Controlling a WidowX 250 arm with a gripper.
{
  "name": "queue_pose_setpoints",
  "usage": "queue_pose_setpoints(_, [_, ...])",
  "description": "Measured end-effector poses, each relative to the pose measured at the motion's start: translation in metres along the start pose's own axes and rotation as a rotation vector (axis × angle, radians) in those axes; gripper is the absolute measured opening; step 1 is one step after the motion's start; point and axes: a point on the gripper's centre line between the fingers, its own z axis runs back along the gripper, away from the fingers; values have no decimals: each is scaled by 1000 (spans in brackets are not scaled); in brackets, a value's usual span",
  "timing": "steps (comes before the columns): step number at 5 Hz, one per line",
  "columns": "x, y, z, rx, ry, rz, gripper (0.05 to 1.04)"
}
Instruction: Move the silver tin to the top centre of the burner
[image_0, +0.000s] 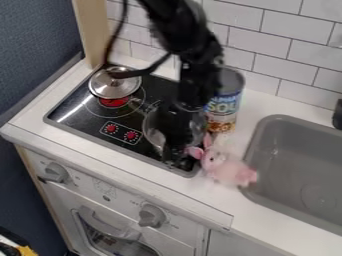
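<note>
Near the stove's near right corner is the black gripper (175, 161); I cannot tell how wide it stands. Just beyond its tip, slightly left, sits the silver tin (154, 136), on the black stovetop (75, 112); its goal probably lies far and left.

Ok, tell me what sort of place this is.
Likely a toy or play kitchen: a small stovetop with a lidded pot, a grey sink and a pink plush animal on the counter.
</note>
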Motion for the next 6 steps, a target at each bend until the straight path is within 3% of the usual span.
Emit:
queue_pose_setpoints(1, [2, -2, 7, -10, 54, 4, 98])
queue_pose_setpoints(3, [15, -7, 29, -51, 118, 55, 85])
queue_pose_setpoints(4, [25, -13, 47, -117, 164, 121, 85])
queue_pose_setpoints(6, [40, -25, 65, -222, 125, 342, 85])
